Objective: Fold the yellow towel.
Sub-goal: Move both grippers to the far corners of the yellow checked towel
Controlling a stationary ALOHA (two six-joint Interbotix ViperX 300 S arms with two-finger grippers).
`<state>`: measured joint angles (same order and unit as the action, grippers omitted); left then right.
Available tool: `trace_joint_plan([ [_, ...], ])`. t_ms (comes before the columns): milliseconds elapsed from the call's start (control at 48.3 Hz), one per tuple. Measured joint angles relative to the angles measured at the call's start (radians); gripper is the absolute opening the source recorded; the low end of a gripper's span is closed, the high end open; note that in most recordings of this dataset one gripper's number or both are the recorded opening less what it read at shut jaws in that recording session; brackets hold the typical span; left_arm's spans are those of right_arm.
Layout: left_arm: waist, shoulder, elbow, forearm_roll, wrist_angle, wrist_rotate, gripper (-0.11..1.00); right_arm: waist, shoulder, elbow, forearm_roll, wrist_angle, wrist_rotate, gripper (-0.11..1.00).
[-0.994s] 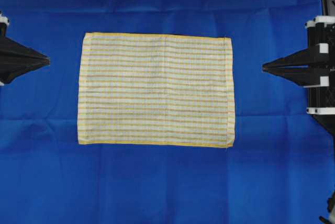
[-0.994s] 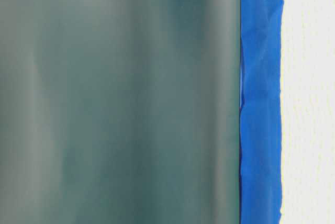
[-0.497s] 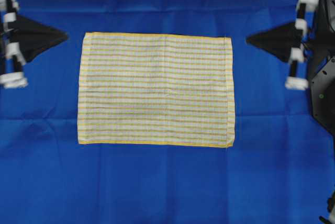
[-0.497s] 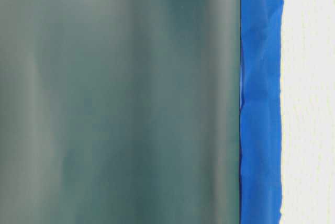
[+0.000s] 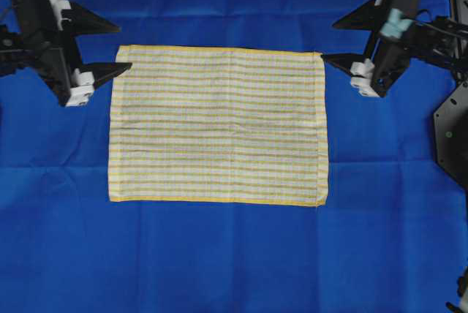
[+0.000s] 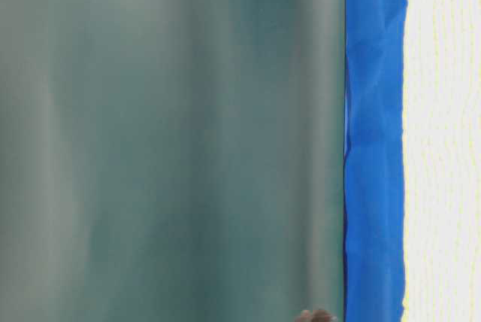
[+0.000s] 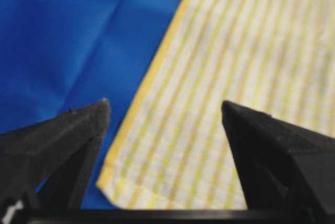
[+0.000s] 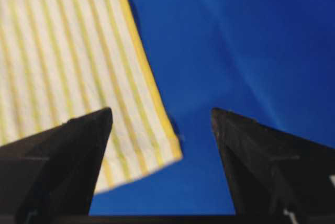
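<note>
The yellow towel (image 5: 217,125) lies flat and unfolded on the blue sheet (image 5: 219,254). My left gripper (image 5: 119,48) stands wide open and empty at the towel's ten o'clock corner, which shows between its tips. My right gripper (image 5: 327,39) is just as wide and empty at the two o'clock corner, jaws straddling the hem.

Blue sheet (image 5: 219,254) covers work surface, faintly creased; yellow towel (image 5: 217,125) lies flat on it, apparently unfolded, near centre.
</note>
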<state>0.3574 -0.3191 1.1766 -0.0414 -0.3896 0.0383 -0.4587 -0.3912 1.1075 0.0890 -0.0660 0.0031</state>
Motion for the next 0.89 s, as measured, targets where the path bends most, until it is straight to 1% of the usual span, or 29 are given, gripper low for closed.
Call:
trace_joint_plan([
  [62,0.015,0.048,-0.003,0.0,-0.025,0.0,0.74,-0.009,0.054,-0.002,0.0,-0.014,0.0,0.69],
  [124,0.031,0.106,-0.009,0.0,-0.049,0.0,0.74,-0.015,0.103,-0.005,0.002,-0.035,0.0,0.67],
  [311,0.064,0.235,-0.037,0.0,-0.072,0.002,0.74,-0.038,0.221,-0.017,0.002,-0.083,0.0,0.67],
  [456,0.081,0.302,-0.048,0.0,-0.083,0.002,0.74,-0.038,0.285,-0.037,0.002,-0.092,0.0,0.67],
  [601,0.097,0.339,-0.049,-0.002,-0.089,0.002,0.7,-0.041,0.322,-0.055,0.003,-0.095,0.0,0.64],
  [642,0.103,0.345,-0.049,-0.002,-0.091,0.002,0.66,-0.041,0.33,-0.058,0.003,-0.097,0.0,0.61],
  [684,0.104,0.353,-0.049,-0.003,-0.091,0.002,0.58,-0.041,0.337,-0.061,0.003,-0.097,0.0,0.56],
  [725,0.106,0.359,-0.049,-0.003,-0.091,0.002,0.48,-0.041,0.345,-0.063,0.003,-0.097,0.0,0.45],
  [829,0.106,0.364,-0.049,-0.003,-0.089,0.0,0.19,-0.04,0.353,-0.064,0.003,-0.098,0.0,0.15],
  [870,0.106,0.362,-0.049,-0.003,-0.086,0.002,0.09,-0.04,0.351,-0.066,0.003,-0.098,0.002,0.06],
  [891,0.106,0.364,-0.049,-0.002,-0.086,0.0,0.04,-0.04,0.353,-0.066,0.003,-0.098,0.002,0.05],
])
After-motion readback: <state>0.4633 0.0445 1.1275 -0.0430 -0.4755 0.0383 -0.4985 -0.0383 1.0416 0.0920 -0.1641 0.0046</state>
